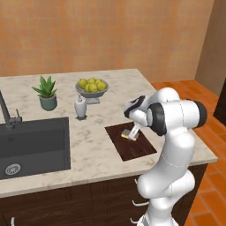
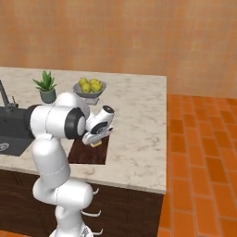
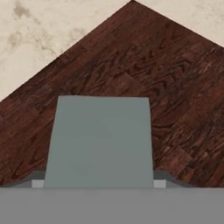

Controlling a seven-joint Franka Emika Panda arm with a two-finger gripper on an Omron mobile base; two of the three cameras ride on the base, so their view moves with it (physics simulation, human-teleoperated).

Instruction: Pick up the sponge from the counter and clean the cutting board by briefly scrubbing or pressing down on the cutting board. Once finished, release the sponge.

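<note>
The robot's two-finger claw point(image 1: 133, 131) is closed down to the width of the small rectangular sponge with a grey-green top and yellow underside point(image 1: 129, 133), which it grips from both sides. In the hand view the sponge's point(image 3: 99, 142) grey-green face sits squarely between the fingertips point(image 3: 37, 183), whose pale edges show at its two lower corners. The sponge is held low over the flat dark brown wood-grain cutting board point(image 1: 137, 148), near the board's far end. It appears to touch the wood, though the contact line itself is hidden from the base cameras. The board lies on the beige marbled stone surface point(image 1: 95, 145), close to the front right corner, to the right of the black inset sink point(image 1: 31, 148). Behind the board stand a white soap dispenser point(image 1: 80, 108), a grey bowl of yellow lemons point(image 1: 92, 90) and a small green potted plant point(image 1: 46, 93), all well apart from the claw.
</note>
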